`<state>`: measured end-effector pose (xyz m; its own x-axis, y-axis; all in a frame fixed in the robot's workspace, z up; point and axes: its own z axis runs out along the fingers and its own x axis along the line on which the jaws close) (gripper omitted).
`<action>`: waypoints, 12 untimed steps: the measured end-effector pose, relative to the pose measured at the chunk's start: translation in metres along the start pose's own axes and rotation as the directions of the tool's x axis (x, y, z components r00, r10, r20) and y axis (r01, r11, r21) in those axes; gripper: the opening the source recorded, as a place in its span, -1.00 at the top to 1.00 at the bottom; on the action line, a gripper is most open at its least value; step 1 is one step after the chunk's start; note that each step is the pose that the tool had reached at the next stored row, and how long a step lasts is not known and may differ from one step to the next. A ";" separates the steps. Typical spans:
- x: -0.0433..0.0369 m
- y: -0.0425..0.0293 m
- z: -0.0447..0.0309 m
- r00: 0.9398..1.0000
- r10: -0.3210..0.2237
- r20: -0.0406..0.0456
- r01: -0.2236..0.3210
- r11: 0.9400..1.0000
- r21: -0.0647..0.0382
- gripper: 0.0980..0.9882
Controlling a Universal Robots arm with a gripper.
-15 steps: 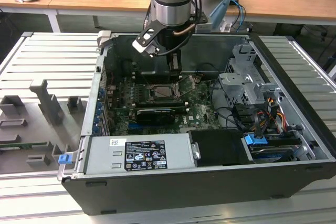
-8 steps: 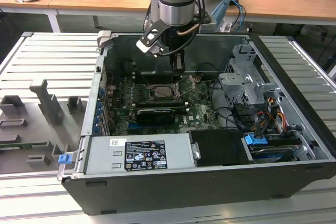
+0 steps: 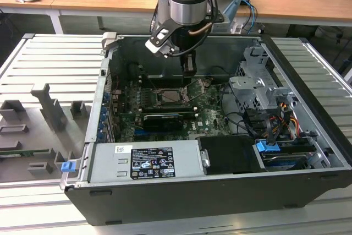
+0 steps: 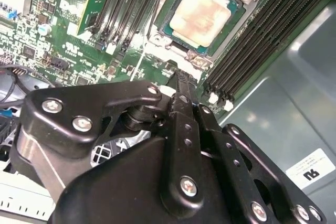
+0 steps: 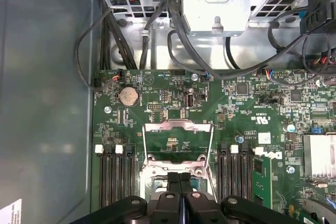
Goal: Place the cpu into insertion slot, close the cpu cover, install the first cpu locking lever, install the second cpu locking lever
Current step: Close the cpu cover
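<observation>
Since the cpu [image 4: 202, 17] already lay flat in the insertion slot [image 3: 161, 97] near the centre of the exterior view, the step in hand looked to be closing the cpu cover [image 5: 178, 125], which stood tilted open beside the slot, on the exterior view's right. The gripper [image 3: 188, 70] hung just above that cover, its jaws pressed together on nothing. A good close would likely need a gentle, even push on the frame's free edge, keeping clear of the chip's top.
</observation>
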<state>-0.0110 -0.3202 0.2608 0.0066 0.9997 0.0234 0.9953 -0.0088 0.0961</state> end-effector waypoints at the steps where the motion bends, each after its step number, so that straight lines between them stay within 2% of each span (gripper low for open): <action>1: 0.0000 0.0008 -0.0004 1.000 0.000 0.000 0.000 1.000 0.000 0.98; 7: 0.0001 0.0155 0.0008 1.000 0.000 0.000 0.000 1.000 0.008 0.98; 12: 0.0001 0.0205 0.0013 1.000 0.000 0.000 0.000 1.000 0.008 0.98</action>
<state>0.0095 -0.3202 0.2615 0.0063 0.9997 0.0233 0.9961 -0.0083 0.0876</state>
